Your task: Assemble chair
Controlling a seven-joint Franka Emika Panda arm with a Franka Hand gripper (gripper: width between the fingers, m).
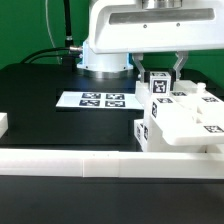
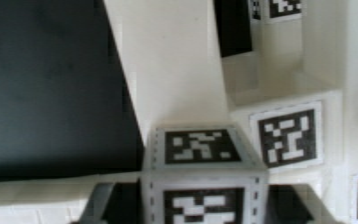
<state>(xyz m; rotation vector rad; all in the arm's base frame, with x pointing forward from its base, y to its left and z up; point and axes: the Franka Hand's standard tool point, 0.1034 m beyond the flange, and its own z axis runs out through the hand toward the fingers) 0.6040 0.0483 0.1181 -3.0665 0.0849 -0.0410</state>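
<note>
A black table [image 1: 40,100] is seen filling most of the exterior view, with green backdrop behind it and dark cables hanging at the back. Along the near edge a long low white border wall [image 1: 90,163] is laid, with a short white block at its end on the exterior view's left. The white robot arm [image 1: 125,28] is seen coming down from above, its base standing at the back of the table. The partly assembled chair [image 1: 180,120], a cluster of matte white blocky parts bearing black-and-white marker tags, is placed on the exterior view's right, just behind the border wall. The marker board [image 1: 100,100] is seen lying flat on the table, just beside the chair on the exterior view's left. The gripper [image 1: 160,72] is positioned over the top of the chair, and its dark fingers are closed on a small white block [image 2: 206,170], whose tagged end is framed between them in the wrist view. Other tagged chair parts are seen around that block in the wrist view.
</note>
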